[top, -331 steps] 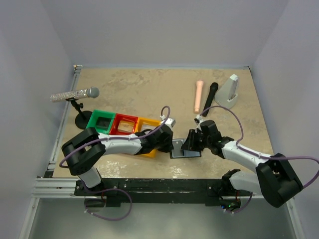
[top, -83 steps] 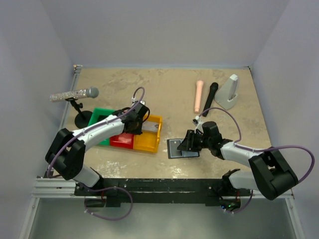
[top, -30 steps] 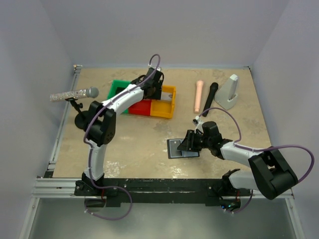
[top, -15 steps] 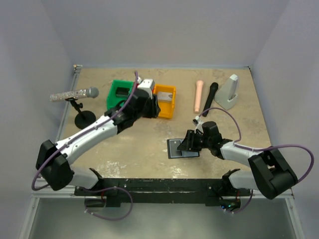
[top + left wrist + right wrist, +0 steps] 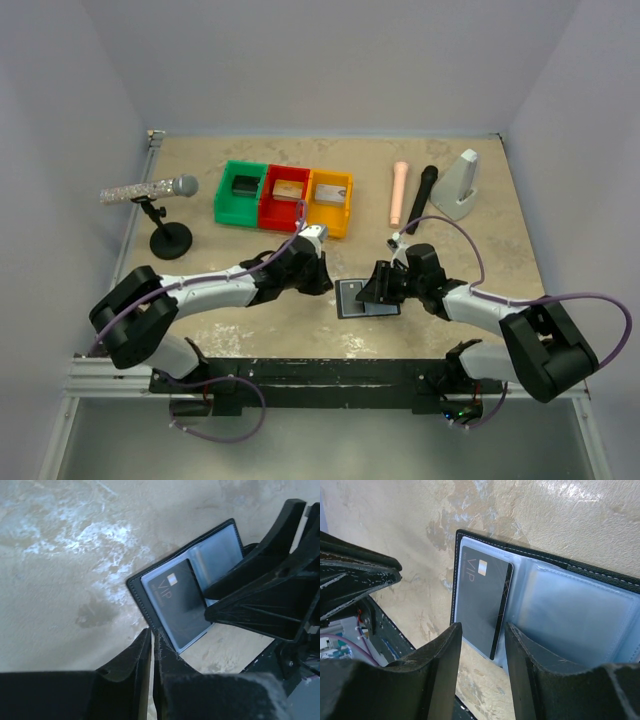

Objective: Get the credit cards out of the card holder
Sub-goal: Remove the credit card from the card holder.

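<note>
Top view: the right half of the card holder (image 5: 353,300) is hidden under the right gripper (image 5: 482,630), and a grey card shows in its left half. The wrist views show it lying open and flat, with a dark card (image 5: 481,600) marked VIP in its left clear pocket. The right pocket is glare, so its contents are unclear.

The left arm reaches low across the table, and the left gripper (image 5: 152,642) is just left of the holder, fingers pinched together on nothing, tips at the holder's near-left edge. Whether they touch it is unclear. The right arm is low too, its gripper over the holder with fingers spread apart, the dark card's near edge between them.

Beyond the holder sit the joined bins (image 5: 264,193): a tan card (image 5: 290,189) in the red one, a grey card (image 5: 328,195) in the yellow one, and something dark and unclear in the green one. Far left of the holder is a silver microphone (image 5: 150,189) on a stand. Beyond-right are a peach stick (image 5: 400,192), a black microphone (image 5: 421,195) and a grey wedge (image 5: 461,184).
</note>
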Controlling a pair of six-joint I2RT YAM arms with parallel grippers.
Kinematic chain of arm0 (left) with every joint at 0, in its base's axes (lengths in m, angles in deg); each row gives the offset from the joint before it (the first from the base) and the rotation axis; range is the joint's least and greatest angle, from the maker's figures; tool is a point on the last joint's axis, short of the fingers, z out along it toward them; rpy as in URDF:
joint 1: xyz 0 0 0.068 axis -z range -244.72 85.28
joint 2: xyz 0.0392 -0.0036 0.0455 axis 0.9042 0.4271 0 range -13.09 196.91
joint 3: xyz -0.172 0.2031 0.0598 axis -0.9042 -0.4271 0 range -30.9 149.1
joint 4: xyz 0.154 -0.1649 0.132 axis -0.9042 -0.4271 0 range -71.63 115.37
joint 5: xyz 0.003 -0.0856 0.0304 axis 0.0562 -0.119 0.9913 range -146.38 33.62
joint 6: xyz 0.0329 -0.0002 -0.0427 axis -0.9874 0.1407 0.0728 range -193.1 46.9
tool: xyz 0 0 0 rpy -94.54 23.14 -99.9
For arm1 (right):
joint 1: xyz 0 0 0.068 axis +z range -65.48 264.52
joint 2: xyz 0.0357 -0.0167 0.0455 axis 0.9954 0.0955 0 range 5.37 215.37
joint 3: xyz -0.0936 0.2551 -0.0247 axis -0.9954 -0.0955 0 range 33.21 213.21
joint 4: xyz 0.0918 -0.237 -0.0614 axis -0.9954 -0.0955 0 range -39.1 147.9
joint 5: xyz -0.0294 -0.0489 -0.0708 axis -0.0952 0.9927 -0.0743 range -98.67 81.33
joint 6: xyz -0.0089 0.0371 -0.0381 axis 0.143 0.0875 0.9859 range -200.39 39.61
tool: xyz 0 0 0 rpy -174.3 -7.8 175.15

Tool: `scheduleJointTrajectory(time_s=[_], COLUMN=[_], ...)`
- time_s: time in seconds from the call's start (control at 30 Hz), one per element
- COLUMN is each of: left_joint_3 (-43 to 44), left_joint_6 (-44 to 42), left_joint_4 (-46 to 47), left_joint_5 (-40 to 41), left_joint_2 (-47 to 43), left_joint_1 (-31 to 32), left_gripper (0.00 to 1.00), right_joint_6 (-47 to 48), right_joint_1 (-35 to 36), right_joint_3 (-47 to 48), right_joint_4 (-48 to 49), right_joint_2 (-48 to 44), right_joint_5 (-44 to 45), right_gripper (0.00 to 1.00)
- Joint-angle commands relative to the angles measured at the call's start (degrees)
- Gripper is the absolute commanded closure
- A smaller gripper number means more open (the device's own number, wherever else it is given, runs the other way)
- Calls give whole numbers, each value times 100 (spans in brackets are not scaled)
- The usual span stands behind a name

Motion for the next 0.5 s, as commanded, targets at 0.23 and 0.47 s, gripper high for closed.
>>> scheduleJointTrajectory(time_s=[0.23, 0.47], left_joint_3=[39, 30], left_joint_6=[326, 423], left_joint_4=[1249, 1495], left_joint_5=[-496, -725], left_joint_2=[594, 1052], left_joint_1=[41, 50], left_gripper=[99, 100], right_joint_6=[50, -64], right_joint_1=[-25, -25], right_joint_3=[53, 27], right_joint_4=[18, -35], right_joint_2=[-26, -289], right_joint_5=[63, 195], right_gripper=[56, 56])
